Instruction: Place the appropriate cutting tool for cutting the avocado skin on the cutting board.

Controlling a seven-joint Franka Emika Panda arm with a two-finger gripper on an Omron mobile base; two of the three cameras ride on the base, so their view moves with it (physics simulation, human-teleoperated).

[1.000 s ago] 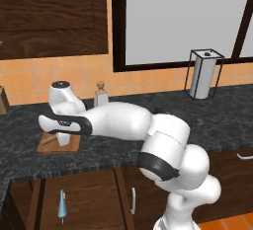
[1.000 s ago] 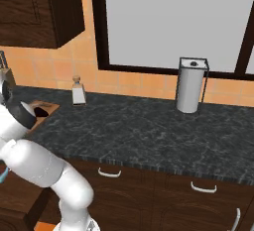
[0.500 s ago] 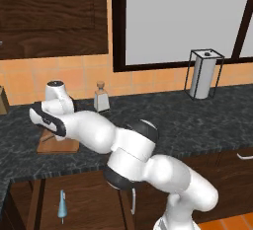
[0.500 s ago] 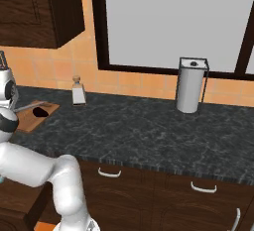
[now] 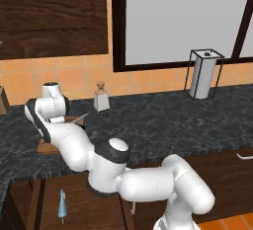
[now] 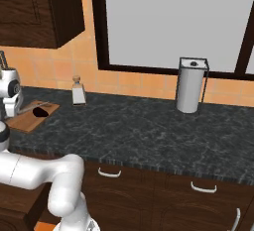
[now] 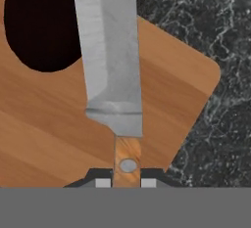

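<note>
We've got the tool (image 7: 128, 183) clenched on the knife (image 7: 112, 56) handle, blade pointing away over the cutting board (image 7: 54, 124), avocado (image 7: 41, 26) just beside the blade.

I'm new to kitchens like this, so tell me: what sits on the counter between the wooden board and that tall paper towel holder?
A small glass bottle stands between the cutting board and the paper towel holder. The right base view shows only dark countertop otherwise.

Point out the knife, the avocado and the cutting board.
knife (image 7: 112, 60), hand view, middle of the grey blade.
avocado (image 7: 41, 26), hand view, dark body left of the blade.
cutting board (image 7: 166, 75), hand view, bare wood right of the blade.
</note>
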